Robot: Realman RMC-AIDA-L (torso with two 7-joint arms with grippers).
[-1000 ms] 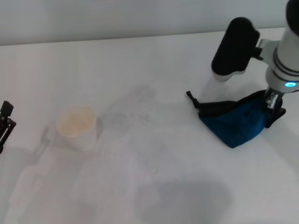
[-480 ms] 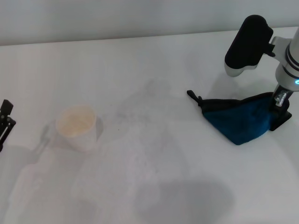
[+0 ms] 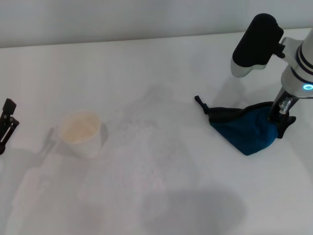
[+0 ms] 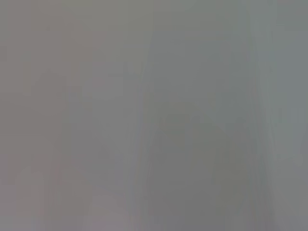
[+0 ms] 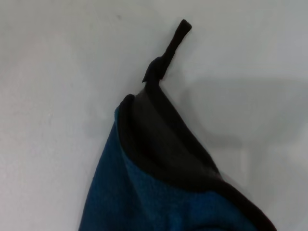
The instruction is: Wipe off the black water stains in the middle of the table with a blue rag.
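Note:
The blue rag [image 3: 246, 131], with black edging and a small black loop [image 3: 199, 102], lies bunched on the white table [image 3: 161, 63] at the right. My right gripper [image 3: 281, 120] stands over the rag's right corner, shut on it. In the right wrist view the blue rag [image 5: 144, 202] fills the lower part and its loop [image 5: 177, 37] rests on the table. No black water stains show in the middle of the table, only faint grey smudges [image 3: 146, 122] and a tiny dark speck [image 3: 123, 135]. My left gripper [image 3: 6, 125] is parked at the far left edge.
A white paper cup [image 3: 80, 133] stands upright left of the table's middle. The right arm's dark forearm [image 3: 257, 41] hangs over the back right. The left wrist view is a plain grey blur.
My right gripper drifted right with the rag, then came back a little to the left. The rag is now more bunched. The left gripper shifted slightly.

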